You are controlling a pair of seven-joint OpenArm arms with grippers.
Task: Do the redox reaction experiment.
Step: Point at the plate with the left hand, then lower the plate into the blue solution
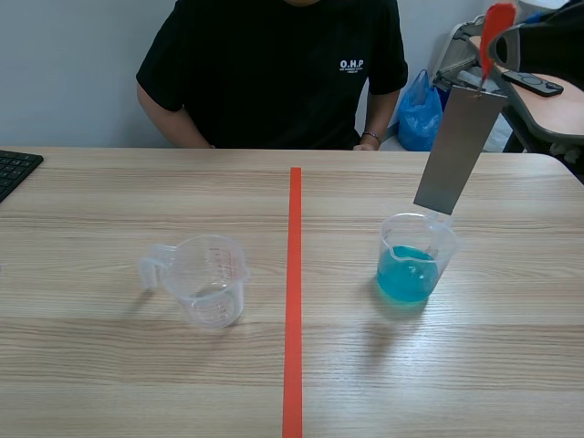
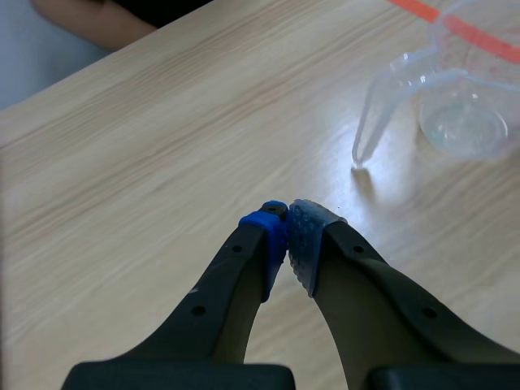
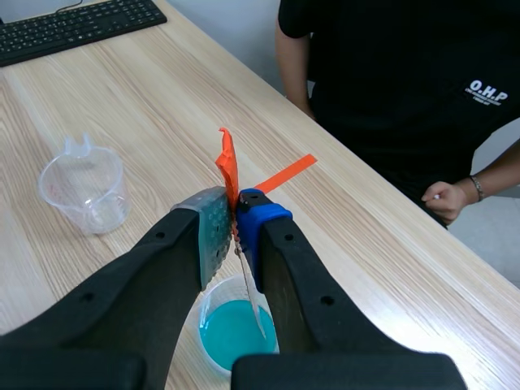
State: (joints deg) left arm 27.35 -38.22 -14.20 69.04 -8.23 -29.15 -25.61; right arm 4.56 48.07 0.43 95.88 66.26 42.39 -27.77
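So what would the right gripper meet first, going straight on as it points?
Probably nothing close by; the right gripper points nearly level and would pass well above the cup of blue liquid.

Pretty sure this was an office room doubling as a test bench. The table (image 1: pixel 109 383) was plain light wood-grain desk stuff, with a black keyboard (image 1: pixel 14 169) at one corner and a bare pale wall (image 1: pixel 64 73) behind. A person (image 1: pixel 274 73) in a black T-shirt sat across it. Off to the side stood a second desk (image 1: pixel 547 114) with a black remote (image 1: pixel 534 84) on it, and a blue plastic bag (image 1: pixel 420 114) nearby. The lab-ish bits were an orange-red tape line (image 1: pixel 294 274) down the tabletop, a clear measuring cup (image 1: pixel 208 278), a cup of blue liquid (image 1: pixel 412 260) and a metal strip (image 1: pixel 459 151) over it.
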